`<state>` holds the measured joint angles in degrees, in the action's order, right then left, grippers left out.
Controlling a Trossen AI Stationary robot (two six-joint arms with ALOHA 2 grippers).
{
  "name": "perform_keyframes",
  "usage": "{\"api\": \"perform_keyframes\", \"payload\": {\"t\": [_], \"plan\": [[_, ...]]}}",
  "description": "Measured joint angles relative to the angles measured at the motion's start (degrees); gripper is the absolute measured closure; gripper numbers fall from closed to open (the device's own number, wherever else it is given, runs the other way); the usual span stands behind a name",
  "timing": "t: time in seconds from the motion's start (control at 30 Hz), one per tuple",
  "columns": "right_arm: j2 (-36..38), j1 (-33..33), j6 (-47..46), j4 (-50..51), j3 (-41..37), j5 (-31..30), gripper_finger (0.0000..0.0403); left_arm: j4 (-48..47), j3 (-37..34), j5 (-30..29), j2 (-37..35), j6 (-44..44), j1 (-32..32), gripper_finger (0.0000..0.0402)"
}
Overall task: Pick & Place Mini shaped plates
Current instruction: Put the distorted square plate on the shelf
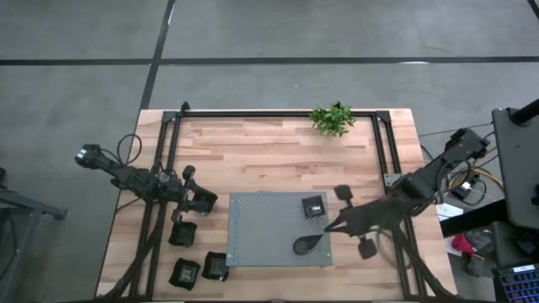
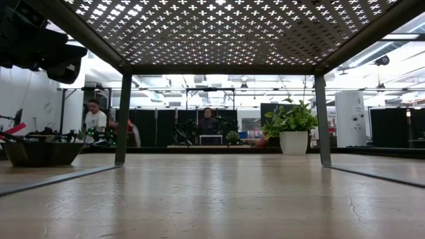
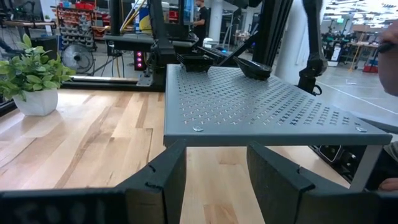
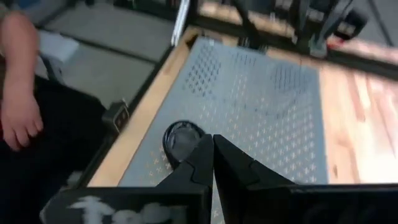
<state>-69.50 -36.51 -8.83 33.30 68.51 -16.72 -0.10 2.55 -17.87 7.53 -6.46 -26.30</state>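
Teardrop plate [image 1: 308, 244] lies on the grey stand [image 1: 261, 236], near its front edge; I see my right gripper [image 4: 213, 144] pinched tight beside it, holding nothing, left gripper [image 3: 214, 171] partly open.

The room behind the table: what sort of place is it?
Probably a robotics lab or workshop. Two arms work at a wooden table with a perforated grey stand, a person sits among equipment, and a fan stands by racks of gear.
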Motion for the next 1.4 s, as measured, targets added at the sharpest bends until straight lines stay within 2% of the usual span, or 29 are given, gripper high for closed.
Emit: {"api": "perform_keyframes", "payload": {"t": [0.17,0.3,0.43,0.57,0.7,0.83,0.9,1.17,1.4], "plan": [[9.33,0.13,3.81,-7.78,-9.68,-3.07,0.0394,0.0,0.0,0.0,0.0,0.0,0.01,0.0238],[15.56,0.18,-4.36,-8.36,-15.79,-13.12,0.0394,0.0,0.0,0.0,0.0,0.0,0.02,0.0238],[20.53,0.17,-6.53,-5.68,-21.3,-14.09,0.0394,0.0,0.0,0.0,0.0,0.0,0.02,0.0238],[23.39,0.15,-8.48,-7.97,-28.16,-13.72,0.0394,-0.01,0.0,0.0,0.0,0.0,0.02,0.0238],[26.25,0.17,-5.38,-15.69,-34.12,-12.52,0.0394,0.0,0.0,0.0,0.0,0.0,0.02,0.0238],[30.65,0.17,-1.23,-23.64,-39.17,-7.29,0.0394,-0.02,-0.01,0.0,0.0,0.0,0.0,0.0238],[33.47,0.38,-0.07,-26.16,-41.12,-6.84,0.0394,0.0,-0.01,0.0,0.0,0.0,0.0,0.0238],[45.34,6.06,0.48,-26.58,-47.26,-3.02,0.0394,-0.02,0.0,0.0,0.0,0.0,0.0,0.0238],[55.07,14.9,3.01,-26.34,-53.63,4.7,0.0394,-0.02,0.0,0.0,0.0,0.0,0.0,0.0238]]}}
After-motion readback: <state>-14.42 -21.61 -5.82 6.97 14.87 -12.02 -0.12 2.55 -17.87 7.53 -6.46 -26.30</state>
